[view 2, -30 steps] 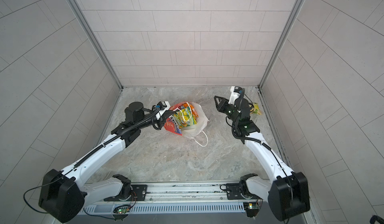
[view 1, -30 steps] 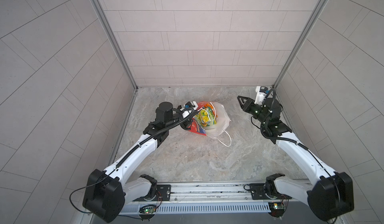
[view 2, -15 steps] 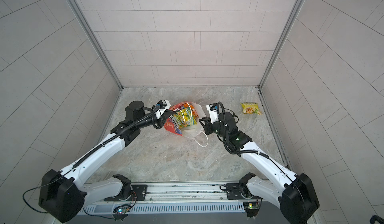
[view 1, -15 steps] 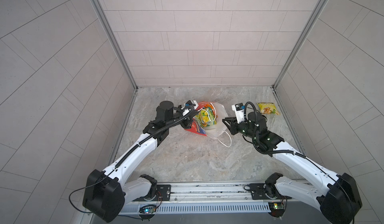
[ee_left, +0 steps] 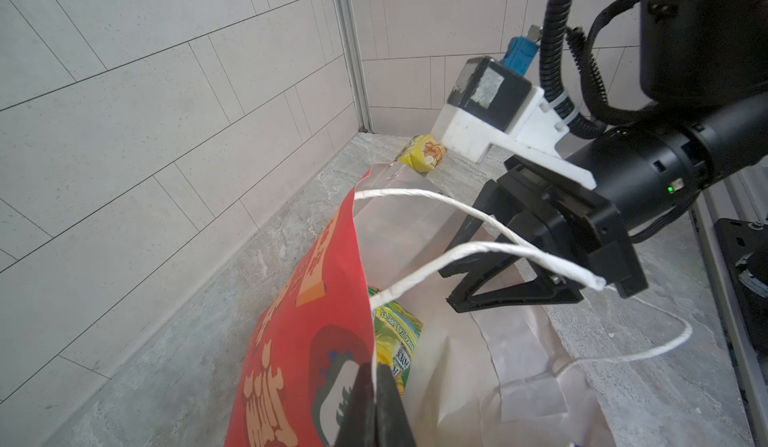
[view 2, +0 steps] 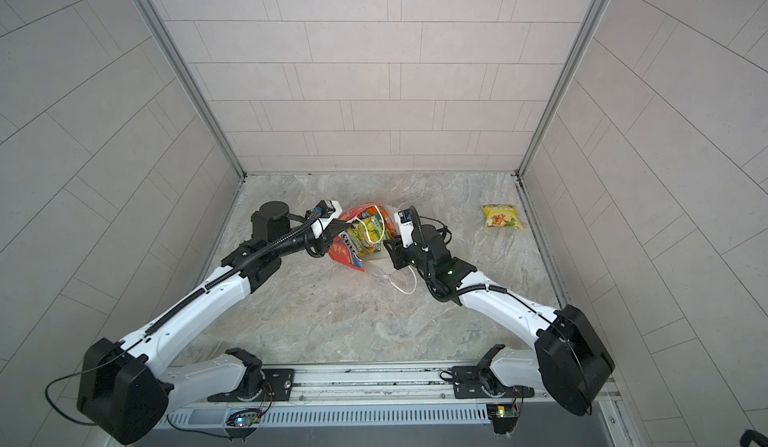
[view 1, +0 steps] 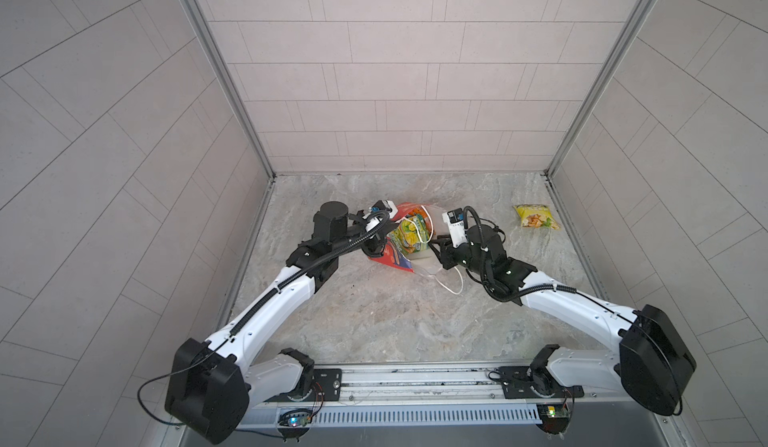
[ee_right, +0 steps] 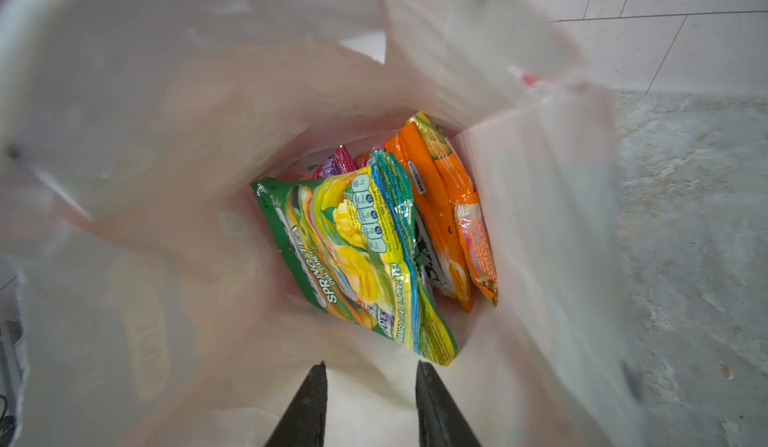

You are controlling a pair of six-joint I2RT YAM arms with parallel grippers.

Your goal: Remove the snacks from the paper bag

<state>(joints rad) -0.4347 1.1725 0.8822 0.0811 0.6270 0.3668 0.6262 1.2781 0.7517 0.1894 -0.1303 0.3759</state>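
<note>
The red paper bag (view 1: 395, 259) (view 2: 348, 258) lies on its side mid-table, white inside (ee_right: 166, 175). My left gripper (ee_left: 376, 382) (view 1: 380, 239) is shut on the bag's red rim (ee_left: 299, 341) and holds the mouth up. My right gripper (ee_right: 371, 366) (ee_left: 446, 287) (view 1: 434, 243) (view 2: 389, 243) stands open at the bag's mouth with nothing between its fingers. Snacks lie inside ahead of it: a green packet (ee_right: 353, 254) nearest, an orange one (ee_right: 436, 216), pink and purple ones (ee_right: 336, 164) behind. A yellow packet (view 1: 536, 215) (view 2: 501, 215) (ee_left: 424, 156) lies on the table at the back right.
The bag's white cord handles (ee_left: 478, 249) (view 1: 451, 287) loop in front of my right gripper and trail on the table. Tiled walls close in the marble table (view 1: 395, 324) on three sides. The rail with both arm bases (view 1: 415, 382) runs along the front.
My right arm has swung from the back right corner to the bag's mouth and its jaws have opened wider. The yellow packet stays where that arm was. The left arm has not moved.
</note>
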